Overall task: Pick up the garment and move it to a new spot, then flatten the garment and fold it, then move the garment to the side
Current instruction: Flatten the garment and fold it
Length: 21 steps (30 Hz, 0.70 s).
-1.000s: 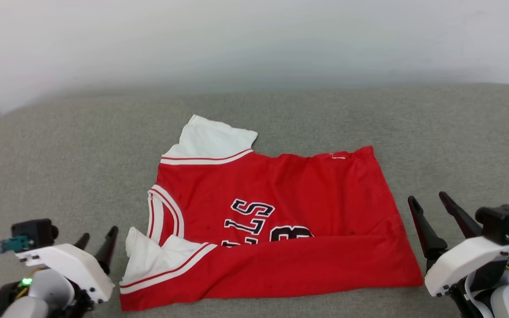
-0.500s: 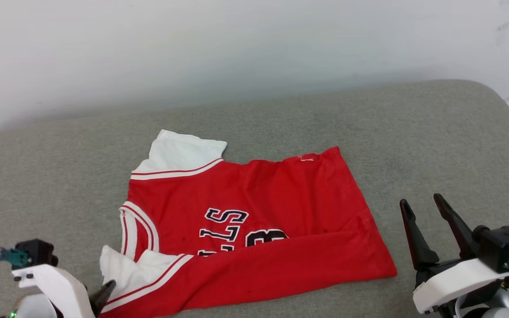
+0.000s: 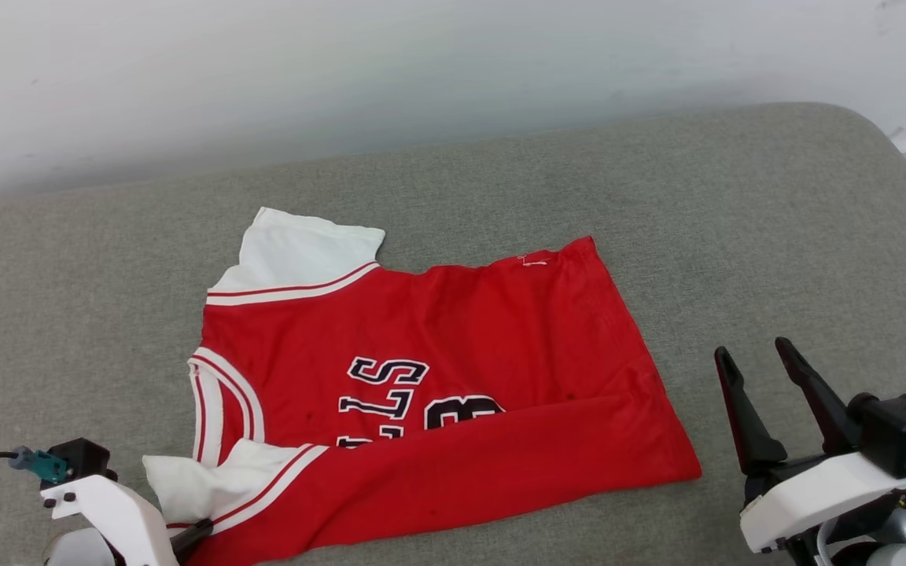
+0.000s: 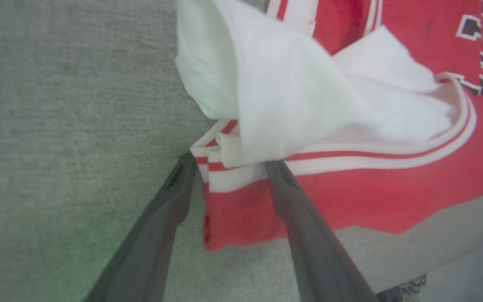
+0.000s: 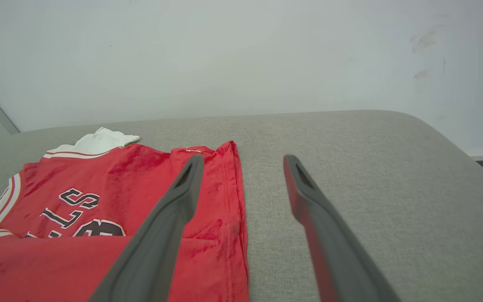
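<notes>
garment (image 3: 437, 330) half-folded, flat at ctr of grey padded worktop (image 3: 736, 220), L gripper (image 4: 229, 161) released at 7 o'clock, jaws astride sleeve-side corner, R gripper (image 3: 753, 348) released at 4 o'clock, off the cloth

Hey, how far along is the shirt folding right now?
Done: the jersey lies fairly flat on the grey cushion, its near edge folded up over the lettering. In hand: the left gripper, open, straddles the near corner below the crumpled white sleeve; the right gripper hovers open beside the jersey, not touching. Left: the remaining folds, then moving it aside.
</notes>
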Available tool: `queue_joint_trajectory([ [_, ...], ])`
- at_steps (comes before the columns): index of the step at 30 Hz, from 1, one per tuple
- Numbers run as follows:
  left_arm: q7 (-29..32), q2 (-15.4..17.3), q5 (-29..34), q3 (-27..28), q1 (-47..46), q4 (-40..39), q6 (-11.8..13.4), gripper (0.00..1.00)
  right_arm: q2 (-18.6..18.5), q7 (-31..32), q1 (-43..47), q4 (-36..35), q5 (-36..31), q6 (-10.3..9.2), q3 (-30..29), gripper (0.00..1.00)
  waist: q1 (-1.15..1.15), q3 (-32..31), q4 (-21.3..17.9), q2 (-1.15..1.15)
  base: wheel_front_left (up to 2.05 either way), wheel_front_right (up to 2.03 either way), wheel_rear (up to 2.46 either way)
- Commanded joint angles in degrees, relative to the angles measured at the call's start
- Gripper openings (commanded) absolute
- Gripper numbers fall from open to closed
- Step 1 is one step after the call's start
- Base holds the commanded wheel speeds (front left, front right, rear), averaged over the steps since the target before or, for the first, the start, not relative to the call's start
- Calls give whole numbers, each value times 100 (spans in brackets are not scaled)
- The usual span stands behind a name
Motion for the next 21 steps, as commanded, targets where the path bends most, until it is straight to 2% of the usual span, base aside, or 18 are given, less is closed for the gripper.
queue_joint_trajectory([
  [1, 65, -477, -95, -341, 144, 231, -94, 0, -44, 71, -43, -41, 67, -3, -38, 100, 2, -13, 42, 0, 0, 0, 0],
  [3, -98, -548, -92, -312, 81, 259, -185, 0, -79, 266, 29, -45, 205, -3, -133, 100, 2, -46, 131, 0, 0, 0, 0],
  [7, -403, -472, 100, -252, -82, 313, -257, 0, -248, 790, 90, -17, 460, -3, -333, 100, 2, -79, 339, 0, 0, 0, 0],
  [11, -734, -408, 276, -163, -315, 125, -279, 0, -480, 1814, 50, 298, 788, -3, -579, 100, 2, -76, 568, 0, 0, 0, 0],
  [16, -947, -388, 419, -147, -473, -342, -273, 0, -763, 3401, -94, 696, 1217, -3, -613, 100, 2, 33, 885, 0, 0, 0, 0],
  [21, -967, -429, 519, -232, -621, -647, -272, 0, -747, 4135, -341, 944, 1437, -3, -542, 100, 2, 232, 1153, 0, 0, 0, 0],
])
